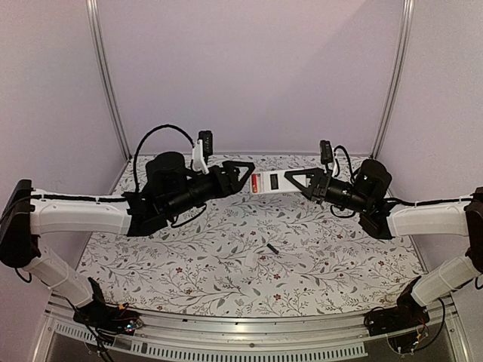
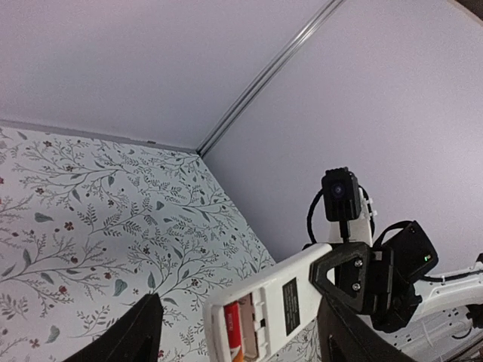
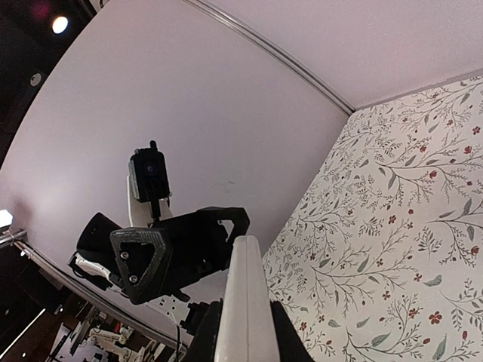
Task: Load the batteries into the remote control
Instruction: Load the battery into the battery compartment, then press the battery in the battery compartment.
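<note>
The remote control (image 1: 270, 182) is held in the air between both arms, white back up, battery compartment open. One red battery (image 2: 232, 330) lies in that compartment. My right gripper (image 1: 298, 181) is shut on the remote's right end; in the right wrist view the remote (image 3: 246, 294) shows edge-on between the fingers (image 3: 204, 343). My left gripper (image 2: 238, 302) is open, its jaws wide apart on either side of the remote's compartment end (image 2: 264, 305), not touching it. A small dark thin cylinder (image 1: 272, 248), perhaps the second battery, lies on the table.
A small pale flat piece (image 1: 249, 260) lies on the floral tablecloth (image 1: 189, 256) near the dark cylinder. Lilac walls with metal corner posts (image 1: 106, 75) close the back and sides. Both arms hang well above the table.
</note>
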### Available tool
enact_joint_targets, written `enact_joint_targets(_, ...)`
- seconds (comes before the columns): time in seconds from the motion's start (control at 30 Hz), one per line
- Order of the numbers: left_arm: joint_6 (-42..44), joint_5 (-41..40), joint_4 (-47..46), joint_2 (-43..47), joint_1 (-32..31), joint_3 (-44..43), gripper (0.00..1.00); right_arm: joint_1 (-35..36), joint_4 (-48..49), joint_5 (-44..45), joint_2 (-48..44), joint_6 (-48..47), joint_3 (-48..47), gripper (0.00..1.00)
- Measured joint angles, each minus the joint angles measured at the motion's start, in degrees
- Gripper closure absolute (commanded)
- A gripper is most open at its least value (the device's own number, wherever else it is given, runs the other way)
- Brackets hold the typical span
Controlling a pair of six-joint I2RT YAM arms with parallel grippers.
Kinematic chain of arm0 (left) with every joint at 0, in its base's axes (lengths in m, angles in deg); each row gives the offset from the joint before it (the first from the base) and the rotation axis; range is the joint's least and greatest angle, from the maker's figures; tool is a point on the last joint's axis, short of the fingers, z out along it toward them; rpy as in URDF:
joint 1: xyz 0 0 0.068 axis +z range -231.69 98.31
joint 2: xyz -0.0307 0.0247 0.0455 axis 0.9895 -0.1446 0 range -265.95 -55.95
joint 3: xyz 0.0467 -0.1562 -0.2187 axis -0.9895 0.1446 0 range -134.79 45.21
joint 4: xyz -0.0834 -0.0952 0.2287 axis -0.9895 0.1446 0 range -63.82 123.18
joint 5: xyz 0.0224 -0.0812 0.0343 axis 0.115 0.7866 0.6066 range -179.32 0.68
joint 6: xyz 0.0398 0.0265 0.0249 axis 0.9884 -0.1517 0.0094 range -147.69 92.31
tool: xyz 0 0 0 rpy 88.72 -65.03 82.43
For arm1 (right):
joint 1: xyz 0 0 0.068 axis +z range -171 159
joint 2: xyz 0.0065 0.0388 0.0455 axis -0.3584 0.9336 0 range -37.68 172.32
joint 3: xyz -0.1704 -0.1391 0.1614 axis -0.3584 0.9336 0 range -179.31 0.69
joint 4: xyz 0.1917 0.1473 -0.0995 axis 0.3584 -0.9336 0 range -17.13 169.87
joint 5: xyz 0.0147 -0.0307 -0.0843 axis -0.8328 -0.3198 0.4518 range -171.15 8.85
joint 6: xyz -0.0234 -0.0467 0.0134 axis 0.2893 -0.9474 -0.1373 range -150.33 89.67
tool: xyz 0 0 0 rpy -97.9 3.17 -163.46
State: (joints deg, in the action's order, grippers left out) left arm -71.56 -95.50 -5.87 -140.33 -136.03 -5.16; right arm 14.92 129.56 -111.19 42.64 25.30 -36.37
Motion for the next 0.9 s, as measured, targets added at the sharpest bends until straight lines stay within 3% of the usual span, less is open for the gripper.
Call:
enact_joint_targets(0.17,7.8,1.8,12.0,1.4,0.0,-7.5,0.29,0.0,-2.9,-1.9,0.0,-2.8,-0.1,1.0)
enact_joint_targets(0.37,11.3,3.5,23.3,0.6,0.0,-9.1,0.35,0.0,-4.8,-4.4,0.0,-5.6,-0.1,1.0)
enact_joint_targets(0.9,10.6,5.4,27.5,-2.9,-0.3,-8.7,0.55,0.0,-7.5,-5.5,0.0,-7.3,-1.2,1.0)
